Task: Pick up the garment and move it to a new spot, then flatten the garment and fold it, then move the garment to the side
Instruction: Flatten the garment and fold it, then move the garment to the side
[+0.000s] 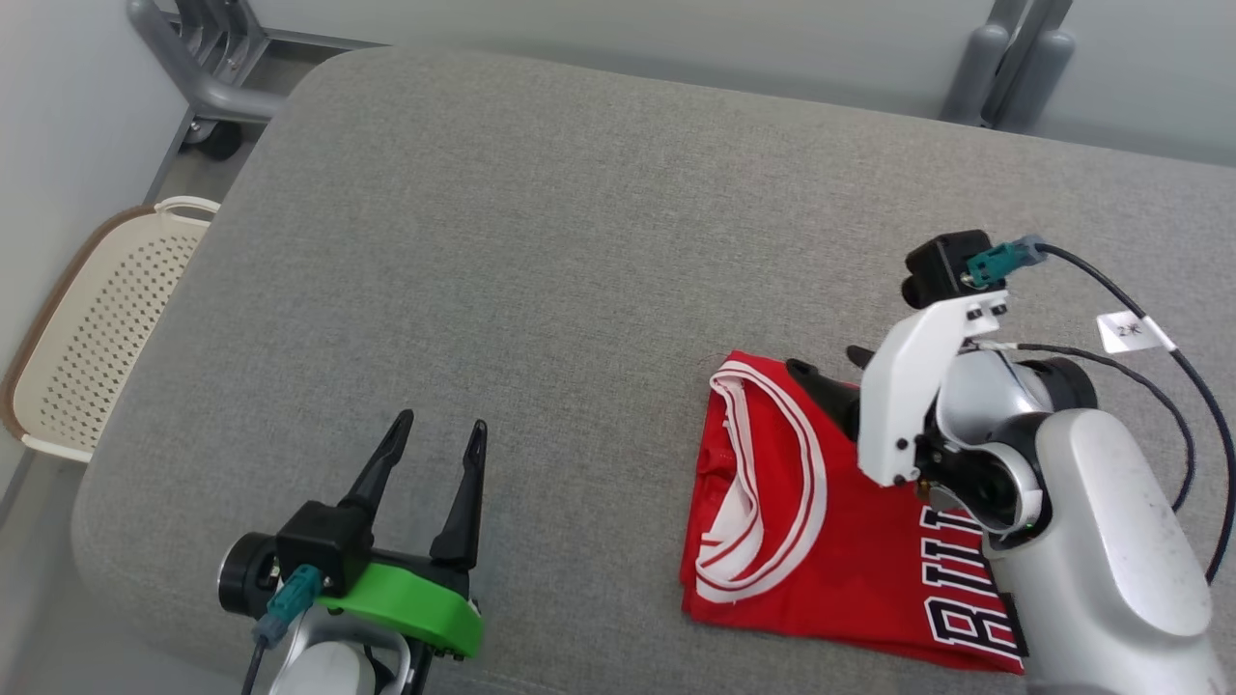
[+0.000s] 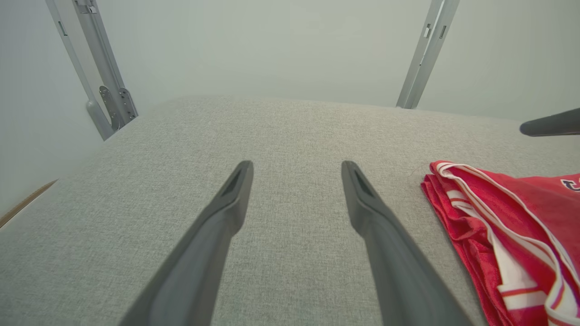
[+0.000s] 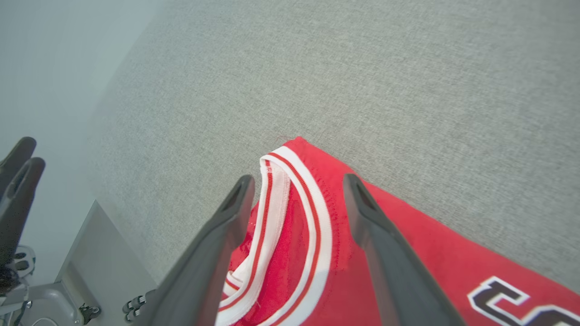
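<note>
The garment, a red jersey point(image 1: 830, 541) with white-and-red trim and dark lettering, lies folded flat on the grey padded table point(image 1: 541, 241), toward its near right. My right gripper point(image 1: 828, 365) hangs open over the jersey's far corner. In the right wrist view its fingers point(image 3: 299, 181) straddle the striped trim of the jersey point(image 3: 294, 235), and I cannot tell whether they touch the cloth. My left gripper point(image 1: 439, 425) stands open over bare table at the near left, holding nothing. In the left wrist view its fingers point(image 2: 297, 165) point across the table, with the jersey point(image 2: 498, 226) off to the right.
A cream perforated basket point(image 1: 97, 328) sits on the floor beyond the table's left edge. Grey metal frame legs stand behind the table at the back left point(image 1: 208, 77) and back right point(image 1: 1004, 68). A black cable point(image 1: 1197, 386) loops off my right wrist.
</note>
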Robot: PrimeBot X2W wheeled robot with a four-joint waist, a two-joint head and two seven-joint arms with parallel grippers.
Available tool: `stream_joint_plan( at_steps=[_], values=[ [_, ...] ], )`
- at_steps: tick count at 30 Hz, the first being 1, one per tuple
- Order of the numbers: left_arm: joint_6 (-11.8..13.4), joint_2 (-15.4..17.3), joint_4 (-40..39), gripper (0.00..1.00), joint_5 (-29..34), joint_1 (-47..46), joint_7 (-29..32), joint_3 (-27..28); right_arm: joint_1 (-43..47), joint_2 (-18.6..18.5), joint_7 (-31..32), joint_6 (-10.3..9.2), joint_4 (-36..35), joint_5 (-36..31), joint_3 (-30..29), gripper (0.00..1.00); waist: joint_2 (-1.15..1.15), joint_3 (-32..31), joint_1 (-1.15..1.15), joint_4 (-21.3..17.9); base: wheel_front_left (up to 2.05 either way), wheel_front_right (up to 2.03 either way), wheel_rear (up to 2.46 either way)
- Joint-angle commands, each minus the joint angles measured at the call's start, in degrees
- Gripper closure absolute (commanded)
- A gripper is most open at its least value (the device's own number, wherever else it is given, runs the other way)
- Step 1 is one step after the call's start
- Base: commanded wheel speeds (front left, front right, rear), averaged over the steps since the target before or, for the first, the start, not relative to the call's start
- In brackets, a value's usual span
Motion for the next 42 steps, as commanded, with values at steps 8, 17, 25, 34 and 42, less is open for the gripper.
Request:
stream_joint_plan(
  at_steps=[8, 17, 25, 34, 42],
  values=[
    [-0.09, -0.17, -2.47, 0.00, 2.07, -0.69, -0.01, 2.79, 10.35, -3.40, -1.29, -0.01, -12.29, -7.71, -9.30, 0.00, 0.00, -0.10, 0.00, -5.19, 0.00, 0.00, 0.00],
    [-0.11, 0.05, -2.97, 0.00, 2.58, -0.29, -0.02, 3.08, 22.10, -0.72, -6.56, -0.01, -19.57, -9.15, -14.99, 0.00, 0.00, -0.25, 0.00, -8.27, 0.00, 0.00, 0.00],
    [-0.12, 0.67, -2.58, 0.00, 1.98, -0.74, -0.01, 1.97, 24.05, -0.06, -10.34, -0.01, -15.01, -6.55, -14.93, 0.00, 0.00, 0.82, 0.00, -9.01, 0.00, 0.00, 0.00],
    [-0.12, 0.96, -2.79, 0.00, 1.85, -1.79, -0.02, 0.65, 22.19, -0.12, -11.25, -0.01, -10.38, -6.18, -15.06, 0.00, 0.00, 2.27, 0.00, -6.97, 0.00, 0.00, 0.00],
    [-0.12, 0.76, -2.85, 0.00, 1.53, -1.80, -0.02, 0.31, 20.71, -0.11, -10.24, -0.01, -6.18, -5.36, -14.20, 0.00, 0.00, 3.83, 0.00, -4.92, 0.00, 0.00, 0.00]
  ],
)
